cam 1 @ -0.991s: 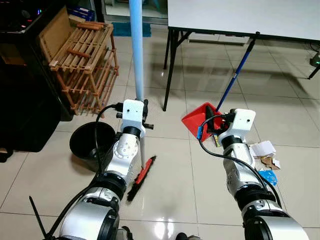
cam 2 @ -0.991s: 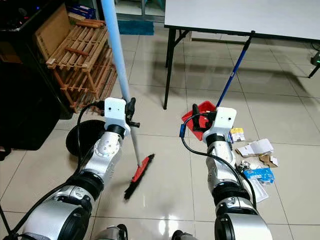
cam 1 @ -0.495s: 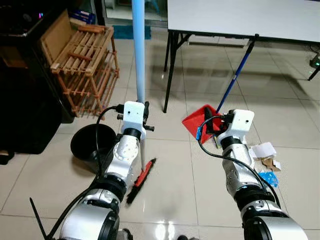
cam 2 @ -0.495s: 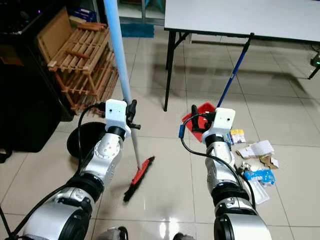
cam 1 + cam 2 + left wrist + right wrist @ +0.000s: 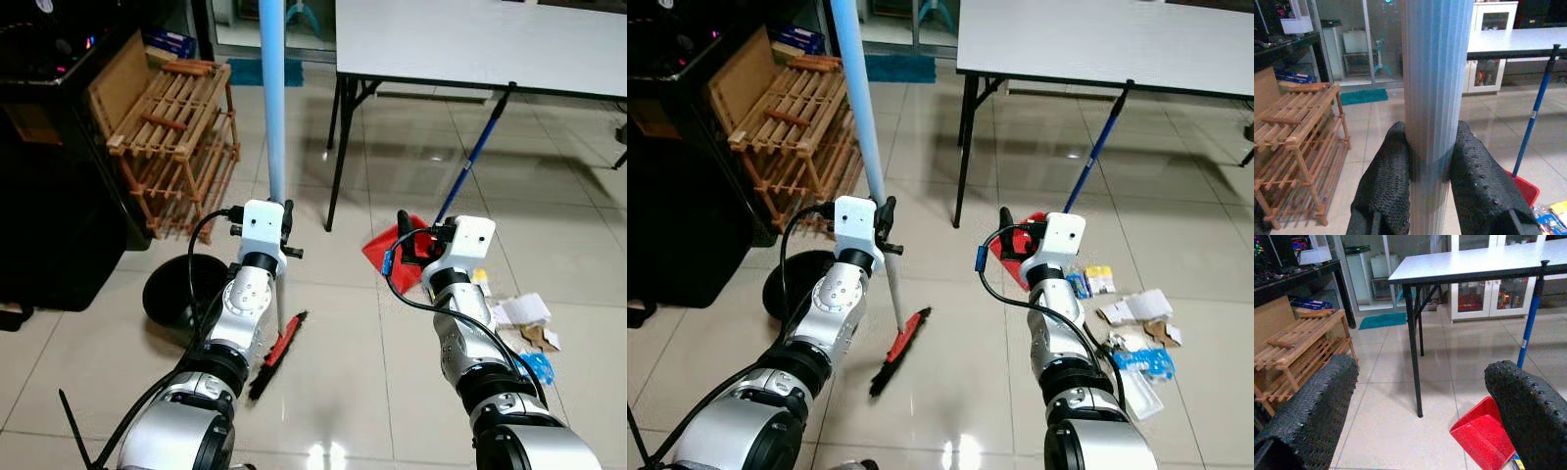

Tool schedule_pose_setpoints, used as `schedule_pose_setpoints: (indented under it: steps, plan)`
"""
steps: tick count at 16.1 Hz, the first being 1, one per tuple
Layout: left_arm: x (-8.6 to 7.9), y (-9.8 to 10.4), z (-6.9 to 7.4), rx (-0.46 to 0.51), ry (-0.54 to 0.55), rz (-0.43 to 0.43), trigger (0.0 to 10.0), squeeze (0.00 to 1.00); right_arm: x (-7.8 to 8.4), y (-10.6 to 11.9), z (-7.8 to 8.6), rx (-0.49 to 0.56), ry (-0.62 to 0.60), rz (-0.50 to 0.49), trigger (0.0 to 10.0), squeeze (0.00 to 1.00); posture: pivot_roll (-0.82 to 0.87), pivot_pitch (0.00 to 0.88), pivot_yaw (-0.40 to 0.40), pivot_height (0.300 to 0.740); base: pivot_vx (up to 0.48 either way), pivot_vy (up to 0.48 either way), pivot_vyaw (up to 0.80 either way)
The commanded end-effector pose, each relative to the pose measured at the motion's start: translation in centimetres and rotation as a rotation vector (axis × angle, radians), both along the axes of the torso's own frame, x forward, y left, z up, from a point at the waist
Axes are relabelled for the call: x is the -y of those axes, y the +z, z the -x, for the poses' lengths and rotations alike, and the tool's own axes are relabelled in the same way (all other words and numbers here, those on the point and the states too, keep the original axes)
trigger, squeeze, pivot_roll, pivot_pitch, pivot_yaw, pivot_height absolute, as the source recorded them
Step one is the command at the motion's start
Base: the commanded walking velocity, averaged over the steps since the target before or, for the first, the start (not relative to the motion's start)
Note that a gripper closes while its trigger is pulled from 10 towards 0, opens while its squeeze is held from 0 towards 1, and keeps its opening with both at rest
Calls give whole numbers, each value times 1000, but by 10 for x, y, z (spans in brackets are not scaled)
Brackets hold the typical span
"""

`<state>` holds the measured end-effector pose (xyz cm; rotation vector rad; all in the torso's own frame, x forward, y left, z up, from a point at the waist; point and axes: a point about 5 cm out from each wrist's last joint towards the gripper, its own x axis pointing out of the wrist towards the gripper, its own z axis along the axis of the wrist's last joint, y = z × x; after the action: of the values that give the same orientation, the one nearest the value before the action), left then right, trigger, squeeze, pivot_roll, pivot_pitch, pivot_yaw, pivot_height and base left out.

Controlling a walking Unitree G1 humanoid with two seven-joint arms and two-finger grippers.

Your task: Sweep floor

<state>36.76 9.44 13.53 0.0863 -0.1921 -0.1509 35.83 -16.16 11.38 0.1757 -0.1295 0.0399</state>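
Left wrist view: left pincer (image 5: 1431, 166) pinches the broom handle (image 5: 1436, 98); right pincer (image 5: 1425, 406) spread near dustpan (image 5: 1484, 435).

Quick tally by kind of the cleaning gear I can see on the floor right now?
Broom, pole held in the left pincer: 1
Red dustpan with blue handle: 1
Black bin: 1
Total: 3

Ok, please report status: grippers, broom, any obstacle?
Left gripper shut on broom handle. Right gripper open, empty. Litter beside red dustpan. Table leg ahead.
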Motion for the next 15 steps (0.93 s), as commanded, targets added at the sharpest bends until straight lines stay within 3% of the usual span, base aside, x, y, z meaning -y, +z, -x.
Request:
schedule_pose_setpoints:
  steps: [1,15]
  plan:
    - [6,14,-3,57,-30,2,10000,0,1,-6,2,-24,4,-5,10000,0,44,90,-31,740,337,0,0]
    - [-2,12,-5,26,3,-7,10000,0,4,-7,3,-35,-24,-25,10000,0,42,146,-22,740,470,0,0]
